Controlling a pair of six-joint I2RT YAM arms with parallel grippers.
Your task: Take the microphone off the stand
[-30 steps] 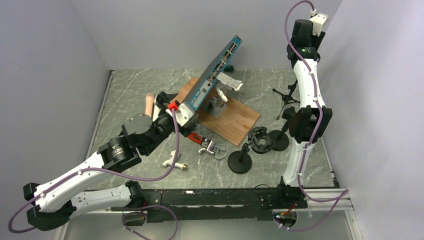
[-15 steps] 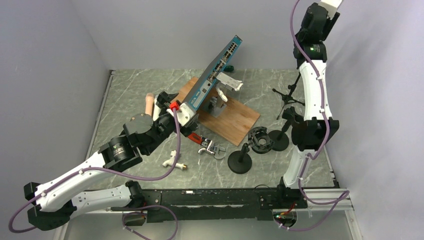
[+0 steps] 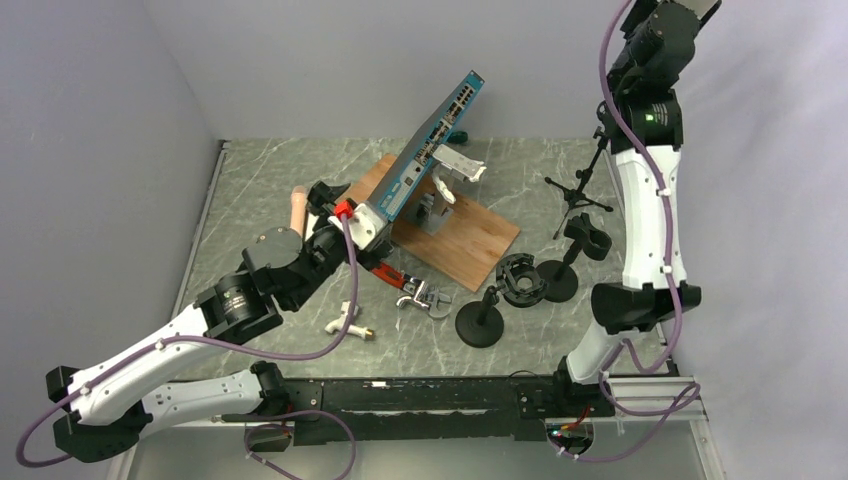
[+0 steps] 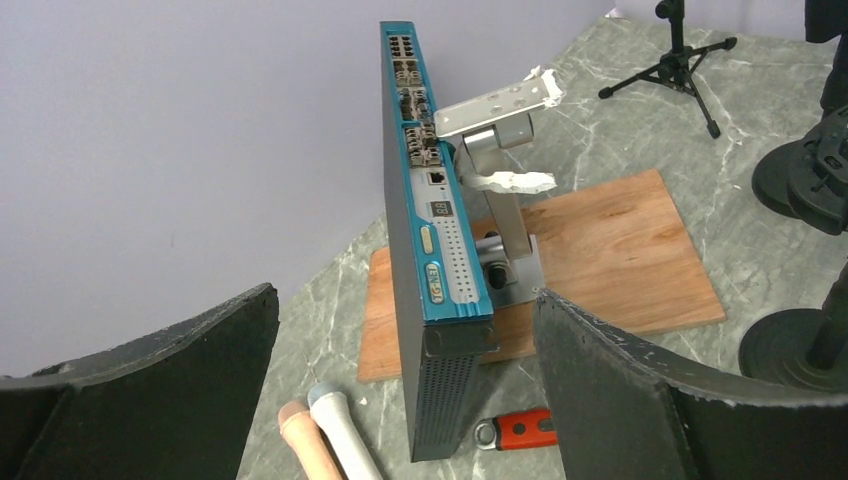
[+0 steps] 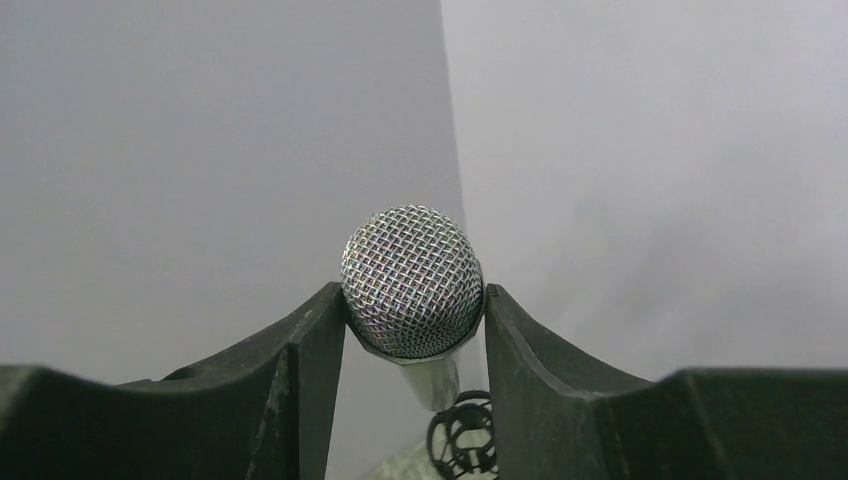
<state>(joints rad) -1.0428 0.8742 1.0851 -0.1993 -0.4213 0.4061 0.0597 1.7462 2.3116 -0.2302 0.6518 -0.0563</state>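
My right gripper (image 5: 415, 300) is shut on the silver mesh head of the microphone (image 5: 410, 278), whose grey body hangs down between the fingers. Below it is the stand's black cage holder (image 5: 462, 442), apart from the microphone. In the top view the right wrist (image 3: 665, 35) is raised to the top edge; its fingers and the microphone are cut off there. The black tripod stand (image 3: 578, 190) stands at the back right and shows in the left wrist view (image 4: 675, 62). My left gripper (image 4: 405, 400) is open and empty, near the blue network switch (image 4: 430, 250).
The blue switch (image 3: 430, 145) leans on a metal bracket on a wooden board (image 3: 475, 245). A tan handle (image 3: 297, 208) and a white microphone (image 4: 335, 430) lie by the left gripper. A red-handled tool (image 3: 395, 278) and two round-base stands (image 3: 480, 322) (image 3: 556, 280) are mid-table.
The right arm has stretched upward and to the right, carrying its gripper up to the top edge of the top view. The left arm has hardly moved.
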